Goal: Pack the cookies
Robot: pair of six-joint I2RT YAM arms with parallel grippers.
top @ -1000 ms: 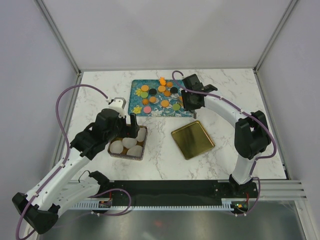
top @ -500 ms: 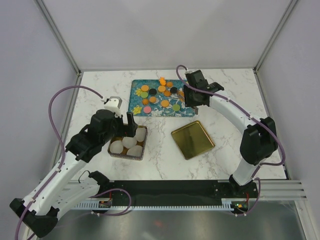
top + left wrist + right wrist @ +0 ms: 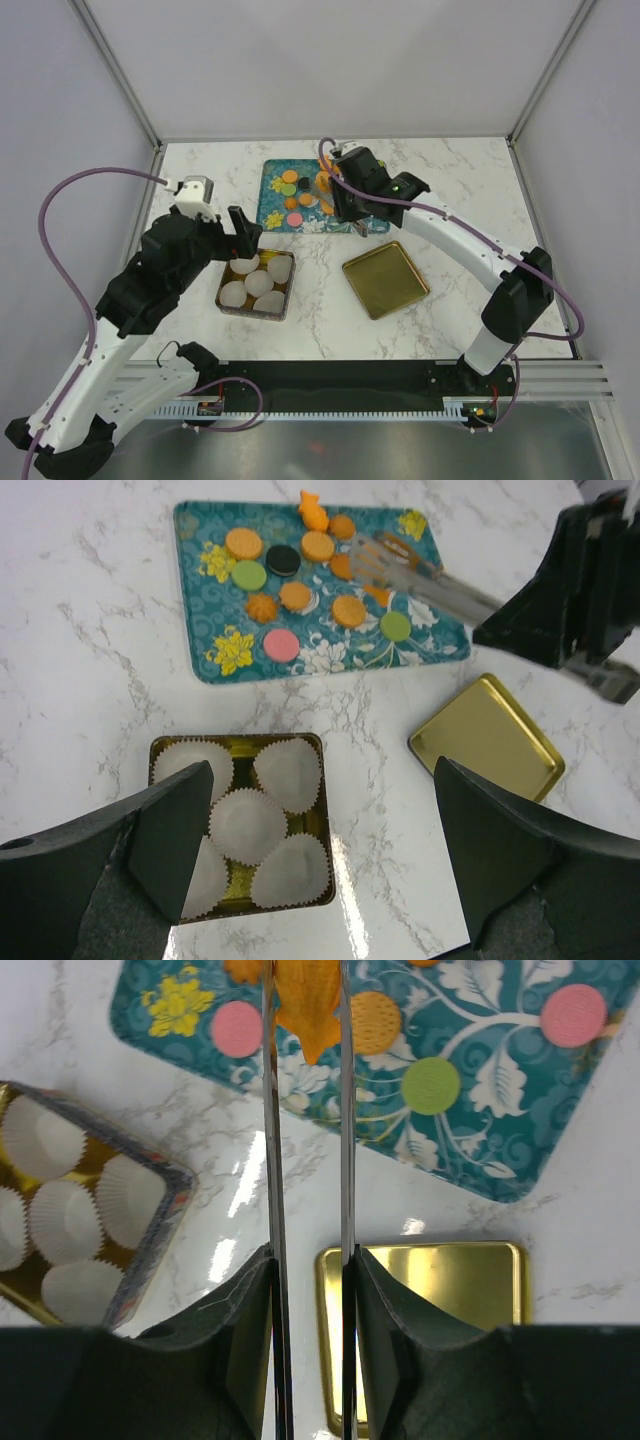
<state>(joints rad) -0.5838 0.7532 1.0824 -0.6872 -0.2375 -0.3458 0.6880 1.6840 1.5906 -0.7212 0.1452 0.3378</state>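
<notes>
The right gripper [image 3: 305, 972] is pinching an orange cookie [image 3: 308, 1010] over the teal tray [image 3: 500, 1140], where the other cookies [image 3: 318, 546] are lying, at 12 o'clock on the table [image 3: 450, 190]. The left gripper [image 3: 322, 770] is hovering wide open above the box [image 3: 220, 290] at the tray's 7 o'clock.

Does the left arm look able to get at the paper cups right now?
Probably yes: the left gripper hangs open above the box, the cups lie uncovered, the gold lid sits aside, the right gripper is over the tray.
</notes>
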